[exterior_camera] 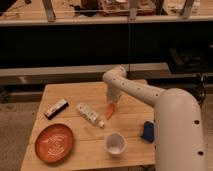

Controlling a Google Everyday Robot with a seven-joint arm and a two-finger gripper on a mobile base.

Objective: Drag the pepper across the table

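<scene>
Orange-red pepper point(109, 112) just below pincer point(113, 102), on wooden table point(75, 95).

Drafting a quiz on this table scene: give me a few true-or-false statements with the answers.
The bottle stands upright. False: it lies on its side.
The claw is at the pepper, near the middle of the table. True.
The cup sits on the plate. False: it stands on the wood, right of the plate.
A blue thing lies by the table's right edge. True.
</scene>
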